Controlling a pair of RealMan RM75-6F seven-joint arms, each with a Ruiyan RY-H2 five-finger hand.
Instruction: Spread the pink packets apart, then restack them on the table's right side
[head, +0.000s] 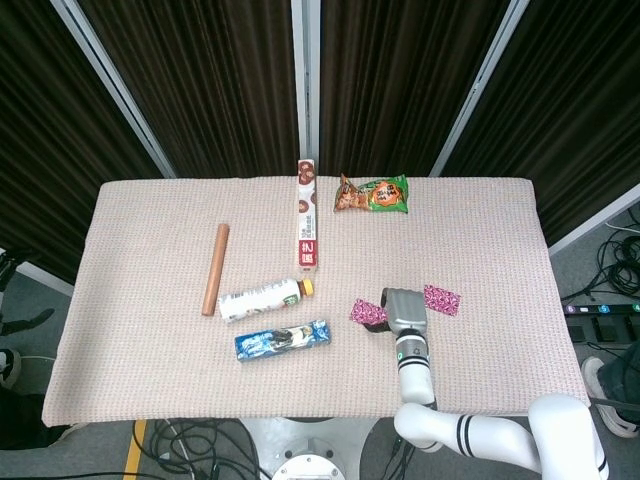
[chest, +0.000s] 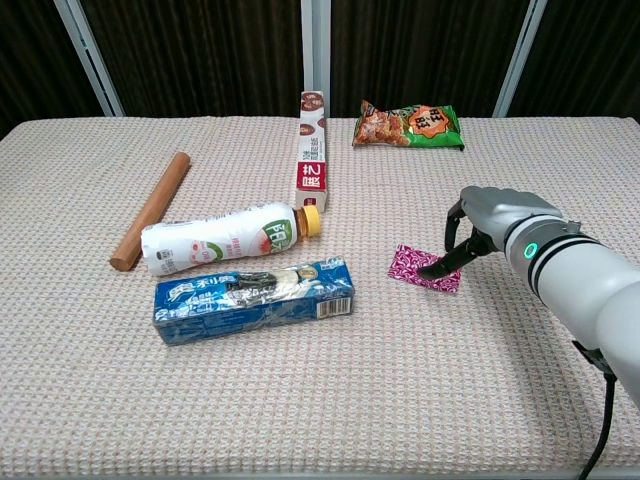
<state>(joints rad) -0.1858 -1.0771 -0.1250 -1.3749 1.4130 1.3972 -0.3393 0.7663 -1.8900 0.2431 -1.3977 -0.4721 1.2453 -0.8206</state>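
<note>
One pink patterned packet (head: 366, 313) (chest: 418, 267) lies flat at the table's centre right. My right hand (head: 403, 306) (chest: 487, 222) hangs over its right end with its fingers apart and curled down. A fingertip (chest: 439, 268) is over the packet's middle, and nothing is held. A second pink packet (head: 441, 299) lies just right of the hand in the head view; in the chest view my arm hides it. The head view shows my left hand at its left edge.
A white drink bottle (chest: 225, 238) and a blue biscuit box (chest: 255, 298) lie left of the packets. A wooden rod (chest: 150, 210) is further left. A long red-and-white box (chest: 313, 152) and a green snack bag (chest: 408, 124) lie at the back.
</note>
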